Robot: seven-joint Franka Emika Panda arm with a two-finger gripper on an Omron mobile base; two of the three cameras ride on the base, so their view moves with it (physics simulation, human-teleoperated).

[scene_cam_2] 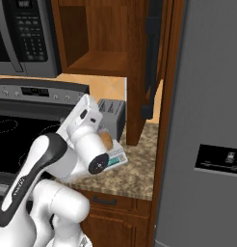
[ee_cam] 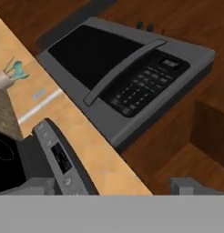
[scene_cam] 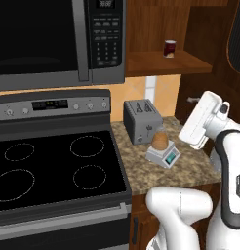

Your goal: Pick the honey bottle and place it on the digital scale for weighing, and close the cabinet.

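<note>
The amber ridged honey bottle (scene_cam: 160,139) stands upright on the small light-grey digital scale (scene_cam: 164,155), whose teal display faces front, on the speckled counter just right of the toaster. From the right base view my arm partly covers the honey bottle (scene_cam_2: 107,140) and the scale (scene_cam_2: 117,157). The cabinet (scene_cam: 161,62) stands open, its door (scene_cam: 237,34) swung out to the right and seen edge-on as the door (scene_cam_2: 152,48). My gripper (scene_cam: 190,115) hovers right of and above the bottle, apart from it. In the hand view the gripper (ee_cam: 114,186) is open and holds nothing.
A small dark red jar (scene_cam: 170,48) sits on the cabinet shelf. The dark grey toaster (scene_cam: 143,120) stands behind the scale. The microwave (scene_cam: 53,39) hangs over the black stove (scene_cam: 53,166). A grey fridge (scene_cam_2: 207,120) bounds the counter on the right.
</note>
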